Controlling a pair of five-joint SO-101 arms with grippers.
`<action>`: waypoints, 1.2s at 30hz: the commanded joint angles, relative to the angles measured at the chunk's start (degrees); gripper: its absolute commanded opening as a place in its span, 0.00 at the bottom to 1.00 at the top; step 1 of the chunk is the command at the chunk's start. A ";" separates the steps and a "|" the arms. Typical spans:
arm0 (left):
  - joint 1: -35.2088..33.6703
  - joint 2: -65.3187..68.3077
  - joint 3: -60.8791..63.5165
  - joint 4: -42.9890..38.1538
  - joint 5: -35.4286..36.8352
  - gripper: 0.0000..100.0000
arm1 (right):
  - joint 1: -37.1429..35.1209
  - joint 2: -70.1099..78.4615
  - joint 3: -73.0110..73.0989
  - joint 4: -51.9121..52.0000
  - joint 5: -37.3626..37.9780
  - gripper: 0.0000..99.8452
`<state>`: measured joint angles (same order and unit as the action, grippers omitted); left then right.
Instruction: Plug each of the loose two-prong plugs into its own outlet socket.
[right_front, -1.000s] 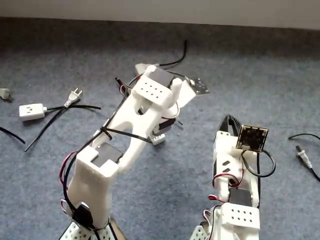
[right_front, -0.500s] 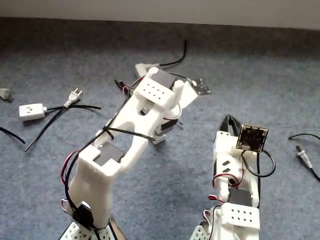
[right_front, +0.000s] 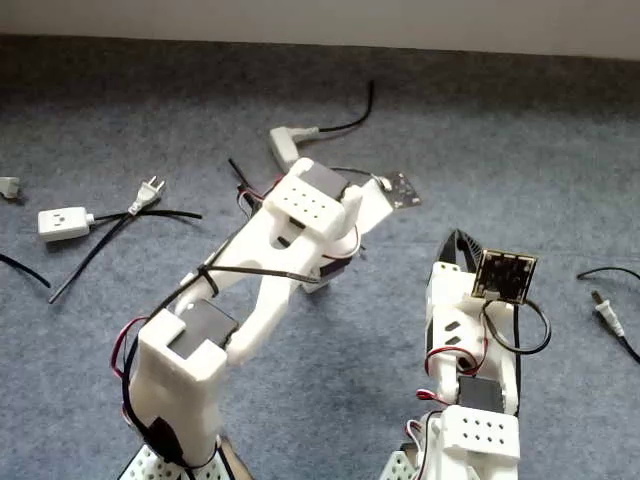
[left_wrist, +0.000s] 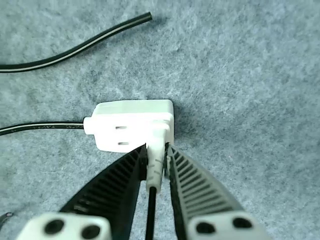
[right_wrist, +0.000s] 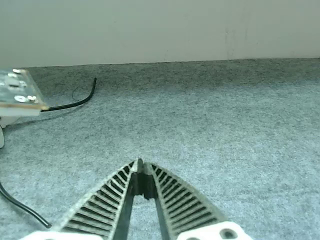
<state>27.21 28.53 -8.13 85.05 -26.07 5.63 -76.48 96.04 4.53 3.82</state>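
My left gripper (left_wrist: 156, 156) pinches the white plug (left_wrist: 158, 142) against the socket (left_wrist: 125, 117), so I'd push straight, prongs square to the slots; my right gripper (right_wrist: 140, 172) sits pressed together, empty

Floor: grey carpet (right_front: 520, 160), short dense pile, spread under everything from the near edge up to the wall.
Carpet surface: flat, a little mottled, with lighter and darker grey flecks in both wrist views.
Wall (right_front: 400, 20): pale and plain, along the far side of the carpet; upright behind the floor in the right wrist view.
Foot of the wall: darker band of carpet (right_front: 150, 55), just beside the wall, across the whole width.
Small white piece (right_front: 8, 186): on the carpet at the left border of the high view, cut by the frame; kind not clear.
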 joint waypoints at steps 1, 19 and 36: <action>0.92 0.57 1.71 -1.67 0.35 0.01 | -0.48 -0.40 6.81 -0.04 0.70 0.01; 0.13 0.40 -20.62 14.42 13.98 0.28 | -0.48 -0.40 6.81 -0.13 0.70 0.01; -3.56 0.04 -49.01 14.59 18.02 0.29 | -0.40 -0.40 6.90 -0.13 0.70 0.01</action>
<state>25.10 29.67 -48.13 99.47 -8.84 5.54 -76.48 96.04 4.53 3.82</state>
